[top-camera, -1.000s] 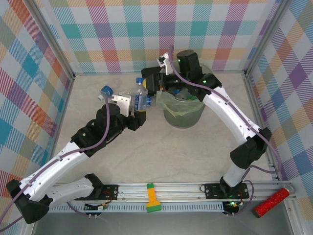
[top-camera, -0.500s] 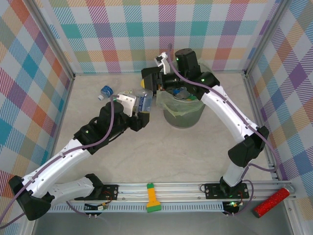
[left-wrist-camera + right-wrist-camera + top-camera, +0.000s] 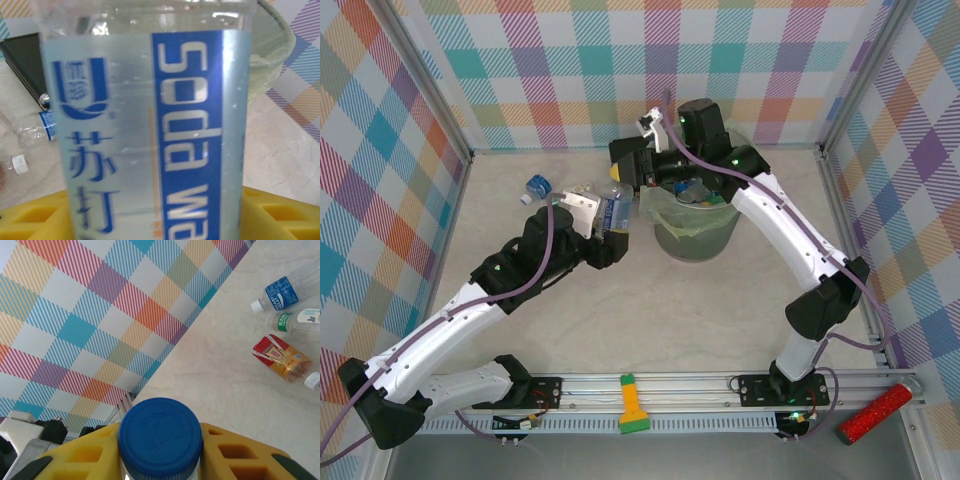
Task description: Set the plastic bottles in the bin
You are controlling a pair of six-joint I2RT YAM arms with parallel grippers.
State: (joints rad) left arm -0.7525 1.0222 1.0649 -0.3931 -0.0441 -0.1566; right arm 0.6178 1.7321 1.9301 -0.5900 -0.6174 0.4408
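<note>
A clear plastic bottle (image 3: 611, 210) with a blue soda-water label (image 3: 190, 125) hangs in the air just left of the bin (image 3: 695, 238). My left gripper (image 3: 604, 230) has the bottle's body between its yellow fingers (image 3: 282, 212); whether they still press it is hidden. My right gripper (image 3: 629, 168) reaches over the bin's left rim and is shut on the bottle's blue cap (image 3: 160, 436). Bottles lie inside the bin. More bottles lie on the table: blue-labelled (image 3: 280, 292), green-labelled (image 3: 300, 320) and red-labelled (image 3: 280, 357).
A blue-labelled bottle (image 3: 535, 187) lies at the back left. A flat black object (image 3: 22, 57) and small bottles (image 3: 47, 122) show behind the held one. The checkered walls close three sides. A red glittery cylinder (image 3: 875, 415) and a yellow-green tool (image 3: 631, 405) lie by the front rail.
My right gripper has closed on the bottle's cap. The left gripper's jaws have widened a little round the bottle, which has shifted slightly towards the bin.
</note>
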